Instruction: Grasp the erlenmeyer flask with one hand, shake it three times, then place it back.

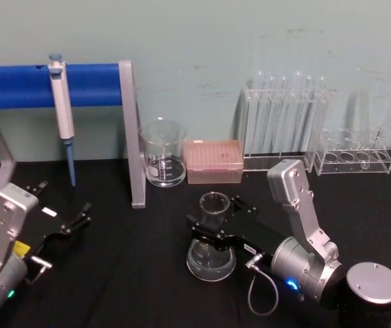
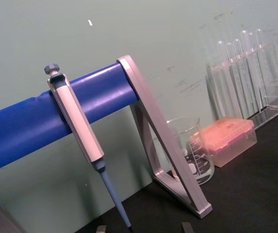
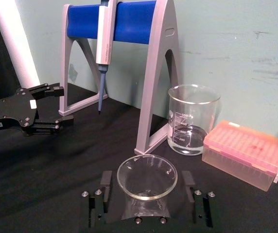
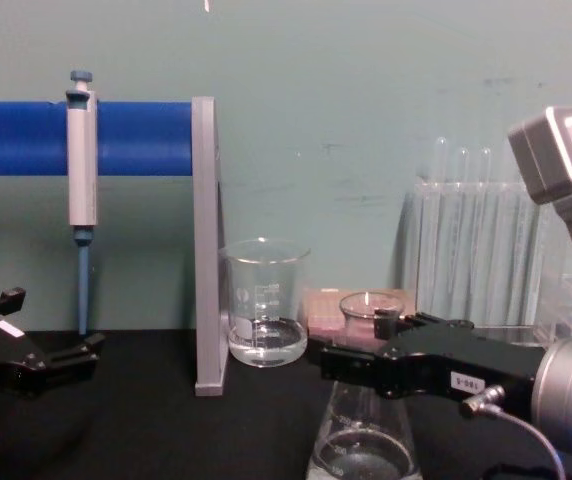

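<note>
The right gripper (image 1: 217,226) has its fingers open around the neck of the erlenmeyer flask (image 1: 211,256) near centre on the black table (image 1: 134,273), while the left gripper (image 1: 65,219) rests spread wide at the left

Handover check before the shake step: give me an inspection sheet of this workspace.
Surface: black table, no spills seen.
Job's things: erlenmeyer flask upright on the table, a little clear liquid in it.
Clutter: beaker, pink tip box, test tube racks, pipette hanging on the blue stand.
Grippers: right gripper around the flask neck, fingers either side; left gripper open, idle at left.
Cables: grey cable looping from the right wrist.
Surroundings: pale green wall.
</note>
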Controlling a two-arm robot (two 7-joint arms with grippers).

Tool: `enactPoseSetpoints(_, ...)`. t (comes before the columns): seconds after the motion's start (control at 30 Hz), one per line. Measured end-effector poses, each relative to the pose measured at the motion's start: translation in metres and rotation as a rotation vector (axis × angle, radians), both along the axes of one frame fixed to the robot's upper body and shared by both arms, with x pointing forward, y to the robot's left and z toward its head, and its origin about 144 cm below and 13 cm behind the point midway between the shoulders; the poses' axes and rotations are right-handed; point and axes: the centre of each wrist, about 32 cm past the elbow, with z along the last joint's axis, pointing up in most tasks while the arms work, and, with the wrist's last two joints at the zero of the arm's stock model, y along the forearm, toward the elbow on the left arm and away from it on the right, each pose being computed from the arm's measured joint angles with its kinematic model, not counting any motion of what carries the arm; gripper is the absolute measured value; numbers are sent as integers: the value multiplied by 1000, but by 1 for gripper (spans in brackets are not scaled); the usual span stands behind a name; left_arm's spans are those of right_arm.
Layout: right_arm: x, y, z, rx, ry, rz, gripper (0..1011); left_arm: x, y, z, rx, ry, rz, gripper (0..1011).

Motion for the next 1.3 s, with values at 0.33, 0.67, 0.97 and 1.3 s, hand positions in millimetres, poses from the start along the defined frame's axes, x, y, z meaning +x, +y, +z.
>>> enactPoseSetpoints(0.33,0,0,0,0,0,0,1000,0,0,0,0,0,0,1001)
enactPoseSetpoints(0.67,-3,-6,1,7,4,-3,1000,0,0,0,0,0,0,1001)
enactPoseSetpoints(0.97,-15,-25,5,3,22,-9,1000,0,0,0,0,0,0,1001)
enactPoseSetpoints(1.3,-29,-51,15,-16,22,9,1000,0,0,0,0,0,0,1001)
